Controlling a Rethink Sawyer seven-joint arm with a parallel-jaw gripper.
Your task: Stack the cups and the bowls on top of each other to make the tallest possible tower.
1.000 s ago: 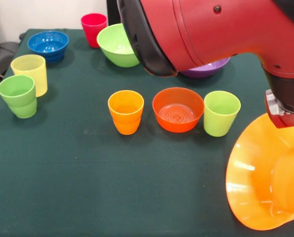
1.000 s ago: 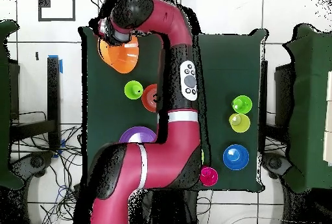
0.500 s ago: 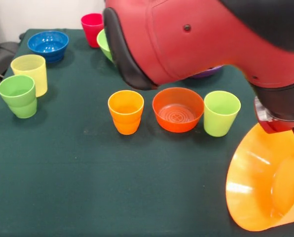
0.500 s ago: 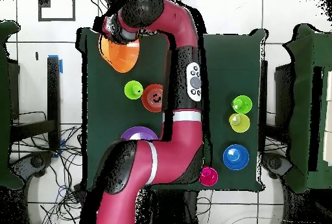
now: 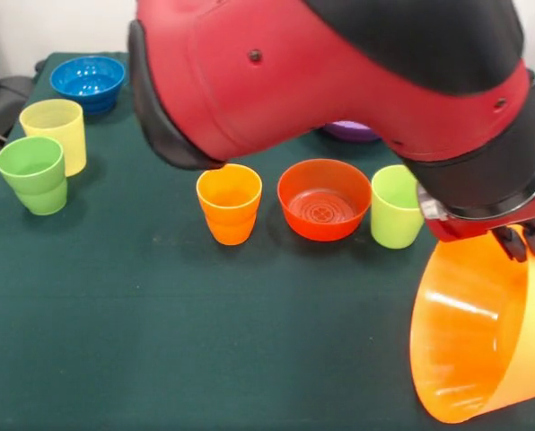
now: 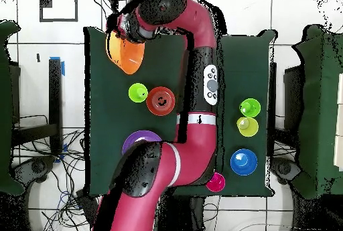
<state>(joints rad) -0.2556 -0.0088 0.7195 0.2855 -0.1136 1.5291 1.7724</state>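
One large orange bowl is held in your pincer, which is clamped on its upper rim at the near right of the front view. The bowl is tilting hard, its mouth facing left and toward the camera, and its lower rim looks to be resting on the surface at that near right corner.

To do this step well, you are wanting to level the bowl before lowering it, since it is serving as the tower's base and a tilted landing is risking a roll off the edge. Choose open cloth toward the middle of the near half, where you are keeping room all round for later approaches.

Working outward, the lime green cup is standing just left of the arm's wrist, partly hidden by it. Beside that cup the red-orange bowl is sitting upright, and left again the orange cup is standing close by. Watch the swing of the big bowl here; its rim is passing near the lime green cup.

Farther off, the purple bowl is peeking out behind the arm. At the far left, the green cup and pale yellow cup are standing almost touching, with the blue bowl beyond them. In the overhead view the red cup is sitting near the robot's base.
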